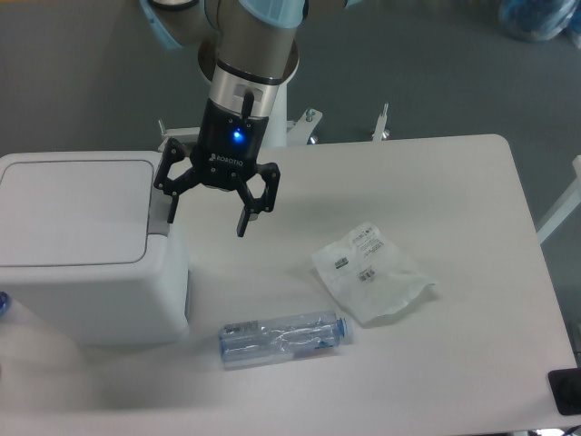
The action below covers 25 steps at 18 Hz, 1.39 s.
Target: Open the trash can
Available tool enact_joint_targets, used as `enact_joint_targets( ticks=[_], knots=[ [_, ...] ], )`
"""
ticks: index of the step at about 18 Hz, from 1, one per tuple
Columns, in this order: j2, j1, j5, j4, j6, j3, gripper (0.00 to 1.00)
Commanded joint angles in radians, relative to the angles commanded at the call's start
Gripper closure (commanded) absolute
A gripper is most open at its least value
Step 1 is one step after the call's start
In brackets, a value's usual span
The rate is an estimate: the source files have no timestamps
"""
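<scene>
White boxy plastic trash can (86,263) with rounded corners at left edge of pale table (454,182); flat hinged lid (73,213) down and closed, grey rectangular push tab (160,211) on right side of top, partly behind left finger. Largest object in view.

Fixed camera, looking down: black two-finger gripper (205,216) on silver-and-black wrist with lit blue indicator, hanging just beside right upper edge of trash can. Jaws spread wide, nothing between them. Left fingertip (170,211) overlapping push tab in frame; contact not determinable. Right fingertip (242,223) over bare tabletop, apart from bin.

Clear crushed plastic bottle (284,338) with blue cap, lying on side on table, near lower right corner of trash can, cap end pointing right. Crumpled transparent plastic packet (372,272) with small printed labels, flat on table, just above and right of bottle, well apart from gripper.

Grey floor beyond far edge of table; white metal frame parts (313,118) behind arm. Dark object (567,391) at lower right corner of frame, identity unclear.
</scene>
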Motion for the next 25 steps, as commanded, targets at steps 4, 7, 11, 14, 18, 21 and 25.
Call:
enact_joint_targets(
  ticks=[4,7,11,14,18,21,25],
  knots=[
    [0.000,0.000,0.000,0.000,0.000,-0.002,0.00],
    [0.000,0.000,0.000,0.000,0.000,-0.002,0.00],
    [0.000,-0.002,0.000,0.002,0.000,-0.006,0.00],
    [0.000,0.000,0.000,0.002,0.000,-0.008,0.00],
    [0.002,0.000,0.000,0.002,-0.002,-0.002,0.00],
    [0.006,0.000,-0.005,0.024,-0.002,0.032,0.00],
    [-0.005,0.005,-0.002,0.032,0.041,0.110,0.00]
  ],
)
